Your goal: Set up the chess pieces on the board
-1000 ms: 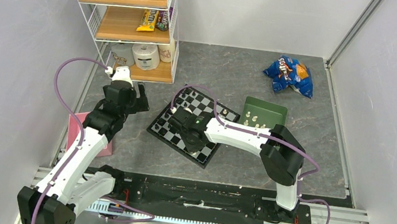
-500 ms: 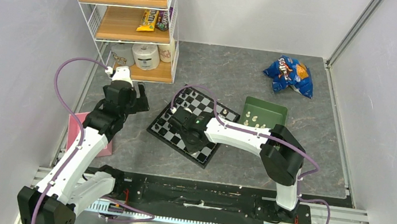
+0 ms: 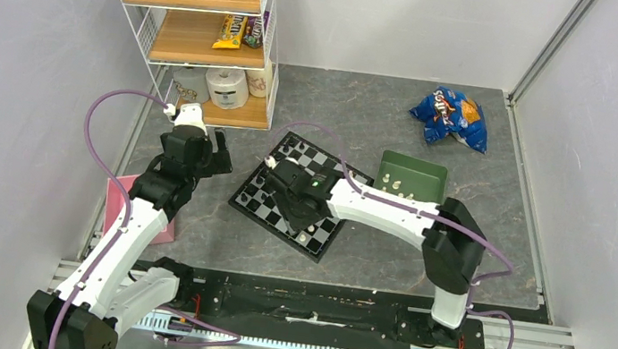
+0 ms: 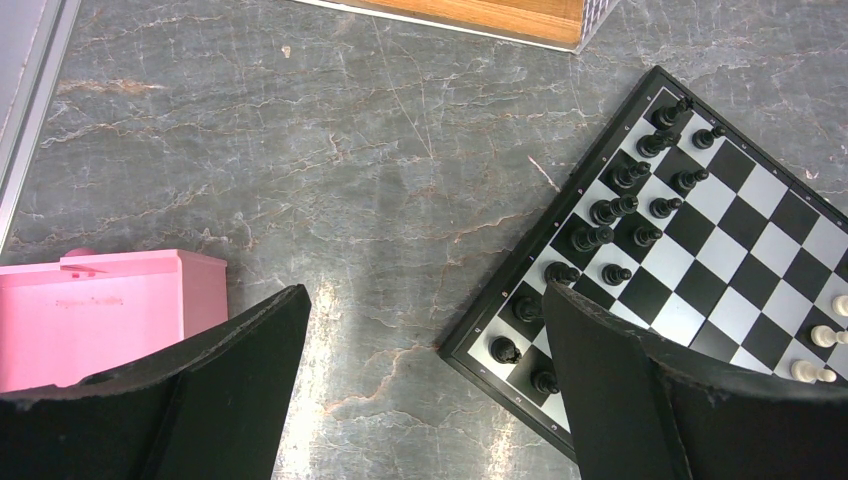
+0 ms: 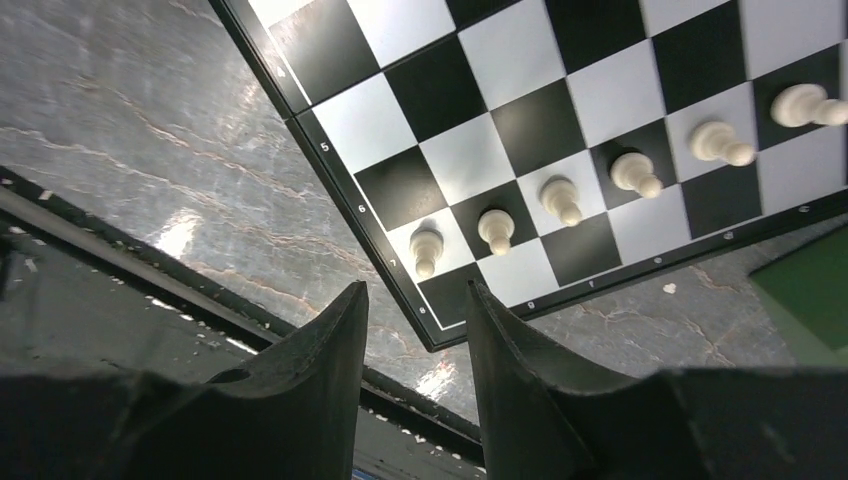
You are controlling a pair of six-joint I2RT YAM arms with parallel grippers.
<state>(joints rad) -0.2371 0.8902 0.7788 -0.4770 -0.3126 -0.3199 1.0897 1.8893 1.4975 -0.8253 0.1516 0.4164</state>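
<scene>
Several chess pieces (image 5: 562,200) stand in a single row on the board (image 5: 520,110), one per square, on the second rank in from its near border; the right wrist view shows six of them, all upright, cream-white and apart from one another. The right tool (image 5: 415,295) hangs above the near corner of the board, close to the end of that row. Its jaws stand a narrow gap apart with nothing between them, and neither finger touches a piece. Further cream-white pieces stand in the green tray (image 3: 413,175), which sits on the desk (image 4: 400,150) just beside the board's far right edge. The black pieces (image 4: 620,215) occupy two ranks along the board's left side, as seen in the left wrist view. The board lies flat on the desk near the centre, turned at an angle to the desk edges. The left tool (image 4: 425,300) hovers above bare desk to the left of the board. Its jaws are spread wide and hold nothing; the board's near-left corner shows just inside the right finger in that view. A pink box (image 4: 100,310) rests on the desk to the left of this tool. A wire shelf unit (image 3: 199,25) stands at the far left corner, and a blue snack bag (image 3: 450,116) lies at the far right, well apart from the board.
</scene>
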